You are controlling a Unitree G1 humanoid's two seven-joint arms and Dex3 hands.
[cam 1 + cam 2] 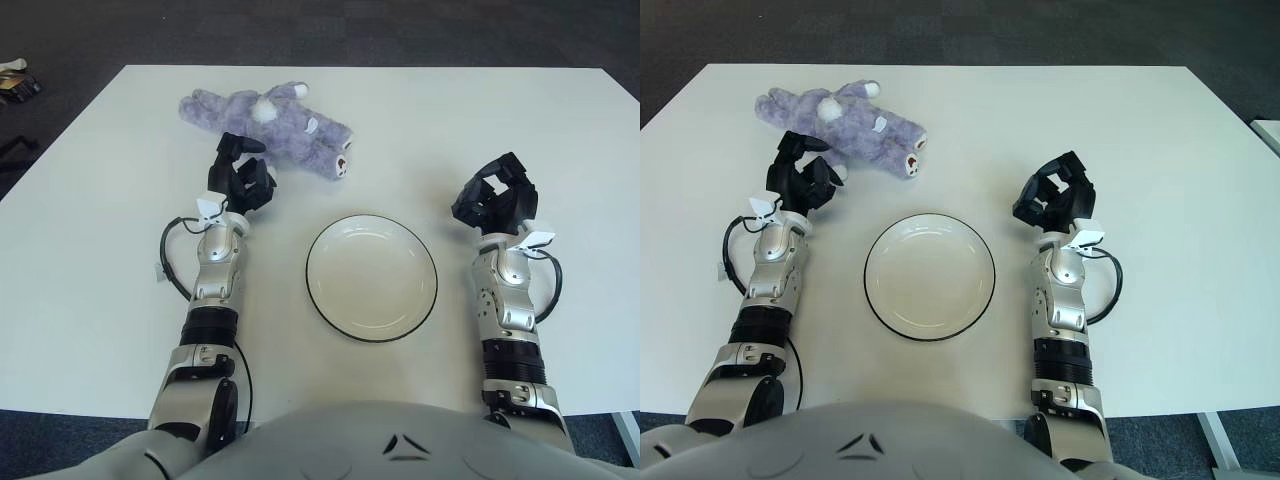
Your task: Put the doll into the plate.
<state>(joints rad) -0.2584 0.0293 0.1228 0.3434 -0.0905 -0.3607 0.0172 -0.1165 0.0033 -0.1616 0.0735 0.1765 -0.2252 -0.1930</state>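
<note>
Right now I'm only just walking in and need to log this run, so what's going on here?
The robot is working on getting the doll into the plate. The doll lies on its side at the far left of the table, not yet picked up. The left hand is just in front of it, fingers open toward it but holding nothing. The plate sits empty between the arms. The right hand is idle to the right of the plate.

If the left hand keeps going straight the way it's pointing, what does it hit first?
Most likely the doll: the left hand points up the table at its purple body, with nothing between them. Exact height over the table is unclear.
</note>
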